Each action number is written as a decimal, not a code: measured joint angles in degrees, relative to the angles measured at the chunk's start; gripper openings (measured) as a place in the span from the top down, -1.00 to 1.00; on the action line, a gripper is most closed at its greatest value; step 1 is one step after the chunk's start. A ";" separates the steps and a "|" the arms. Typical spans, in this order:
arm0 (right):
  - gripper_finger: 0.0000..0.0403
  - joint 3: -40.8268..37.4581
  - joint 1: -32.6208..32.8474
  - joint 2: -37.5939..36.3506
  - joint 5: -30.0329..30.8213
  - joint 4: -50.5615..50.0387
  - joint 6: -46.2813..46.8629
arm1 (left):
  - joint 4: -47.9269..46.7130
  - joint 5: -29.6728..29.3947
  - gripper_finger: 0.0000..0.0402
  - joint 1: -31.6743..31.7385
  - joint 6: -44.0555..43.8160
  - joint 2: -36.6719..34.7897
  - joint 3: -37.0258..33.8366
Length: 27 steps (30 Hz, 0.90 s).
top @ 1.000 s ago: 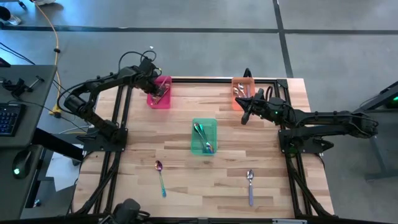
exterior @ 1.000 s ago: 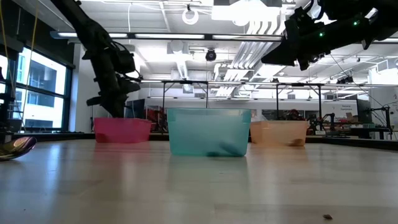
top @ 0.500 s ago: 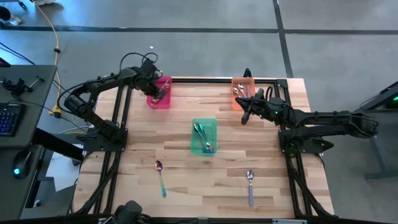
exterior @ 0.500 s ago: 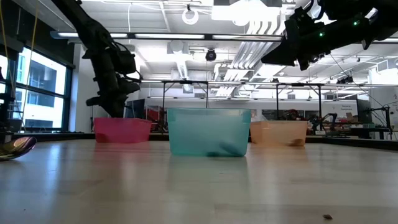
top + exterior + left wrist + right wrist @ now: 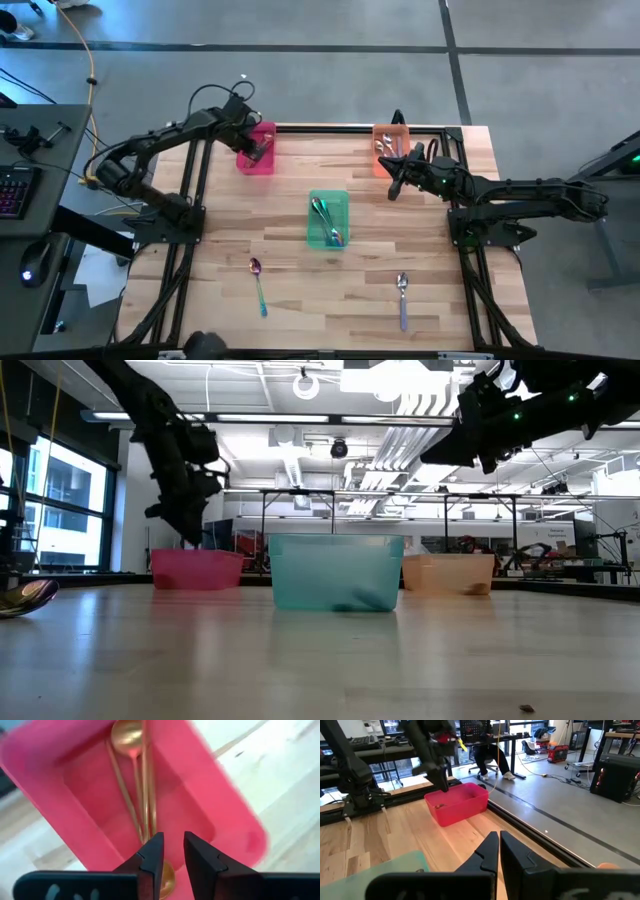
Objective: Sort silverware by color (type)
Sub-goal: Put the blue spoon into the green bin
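My left gripper (image 5: 169, 851) has risen a little above the pink bin (image 5: 256, 150), its jaws slightly apart and empty, the gold spoons (image 5: 137, 785) lying inside. My right gripper (image 5: 394, 188) stays beside the orange bin (image 5: 390, 150), jaws closed on nothing.

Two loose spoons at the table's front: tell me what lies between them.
Nothing: in the high view only bare wood separates the teal-handled spoon from the purple-handled spoon; the green bin sits farther back.

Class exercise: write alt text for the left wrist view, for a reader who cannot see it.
The left gripper, its two dark fingers slightly apart and empty, hangs over the pink bin, where gold spoons lie. Light wooden table surrounds the bin.
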 joint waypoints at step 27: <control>0.99 0.02 -0.01 -0.01 0.00 -1.63 0.61 | -5.44 -2.87 0.80 -64.43 2.64 -12.89 0.01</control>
